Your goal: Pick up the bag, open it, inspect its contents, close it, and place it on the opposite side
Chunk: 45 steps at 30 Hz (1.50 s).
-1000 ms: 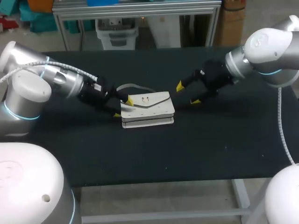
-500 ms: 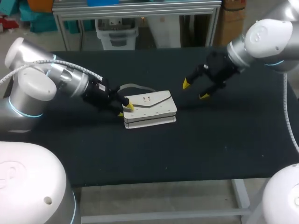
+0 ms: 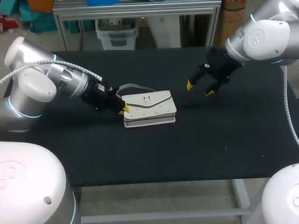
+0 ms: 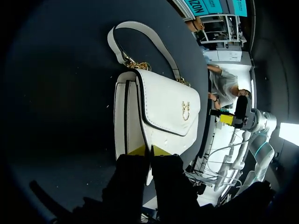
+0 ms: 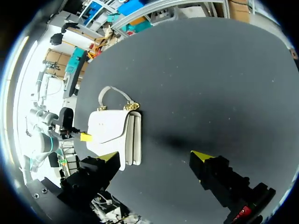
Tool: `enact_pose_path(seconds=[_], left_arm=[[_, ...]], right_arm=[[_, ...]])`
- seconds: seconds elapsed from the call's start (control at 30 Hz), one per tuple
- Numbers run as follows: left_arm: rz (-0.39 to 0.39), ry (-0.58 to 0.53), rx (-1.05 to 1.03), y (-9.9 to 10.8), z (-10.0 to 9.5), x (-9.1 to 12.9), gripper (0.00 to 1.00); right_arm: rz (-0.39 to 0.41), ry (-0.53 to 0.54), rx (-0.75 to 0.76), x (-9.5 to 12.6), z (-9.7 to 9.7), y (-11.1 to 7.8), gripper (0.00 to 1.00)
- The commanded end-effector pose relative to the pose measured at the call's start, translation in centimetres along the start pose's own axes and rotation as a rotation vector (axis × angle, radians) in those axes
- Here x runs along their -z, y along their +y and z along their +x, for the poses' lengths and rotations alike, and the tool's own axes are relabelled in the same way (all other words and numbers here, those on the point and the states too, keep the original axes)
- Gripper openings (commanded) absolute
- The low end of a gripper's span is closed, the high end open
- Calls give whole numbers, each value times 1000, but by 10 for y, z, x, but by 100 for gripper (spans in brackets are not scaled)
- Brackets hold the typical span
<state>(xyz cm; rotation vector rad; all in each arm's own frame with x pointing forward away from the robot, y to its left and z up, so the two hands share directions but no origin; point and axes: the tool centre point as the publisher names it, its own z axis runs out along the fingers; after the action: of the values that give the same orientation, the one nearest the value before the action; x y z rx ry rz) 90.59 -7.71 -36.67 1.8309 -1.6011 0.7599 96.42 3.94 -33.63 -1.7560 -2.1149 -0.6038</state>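
Note:
A white handbag (image 3: 149,107) with a gold clasp lies flat on the black table, its flap closed and its strap (image 3: 135,87) curled behind it. My left gripper (image 3: 124,108) sits at the bag's left end. In the left wrist view the bag (image 4: 163,107) lies just ahead, and the left gripper (image 4: 149,150) is shut on the side edge of the bag's body there. My right gripper (image 3: 198,87) hangs open above the table, well to the right of the bag and holding nothing. In the right wrist view the bag (image 5: 110,126) lies beyond the right gripper (image 5: 155,156), off to one side.
The black table (image 3: 187,149) stretches bare in front of the bag and to its right. Nothing else stands on it.
My left gripper has closed on the bag's left end, nudging the bag slightly right. My right gripper has drawn back from the bag, up and to the right, staying open.

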Motion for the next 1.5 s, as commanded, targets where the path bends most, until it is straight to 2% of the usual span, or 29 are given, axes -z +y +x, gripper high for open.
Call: enact_pose_path(seconds=[0.03,0.13,0.2,0.27,0.83,1.0,1.03,1.3,1.5], left_arm=[[14,-19,-7,-8,-1,6,0],[54,-64,-27,-19,-5,13,0],[51,-80,-42,-28,-9,22,0],[55,-159,-29,-43,-14,32,0],[55,-159,-29,-43,-14,32,0],[50,-161,-111,-64,-29,48,0],[69,-181,-95,-68,-33,53,0],[101,-248,-106,-89,-59,87,0],[129,-362,-102,-113,-74,107,0]], right_arm=[[8,-7,-2,1,2,2,100],[8,-7,-2,1,2,2,100],[8,-7,-2,1,2,2,100],[8,-7,-2,1,2,2,100],[8,-7,-2,1,2,2,100],[-67,-68,13,26,-21,15,100],[-79,-84,10,30,-26,17,100],[-112,-206,24,59,-64,36,100],[-143,-268,45,77,-90,48,100]])
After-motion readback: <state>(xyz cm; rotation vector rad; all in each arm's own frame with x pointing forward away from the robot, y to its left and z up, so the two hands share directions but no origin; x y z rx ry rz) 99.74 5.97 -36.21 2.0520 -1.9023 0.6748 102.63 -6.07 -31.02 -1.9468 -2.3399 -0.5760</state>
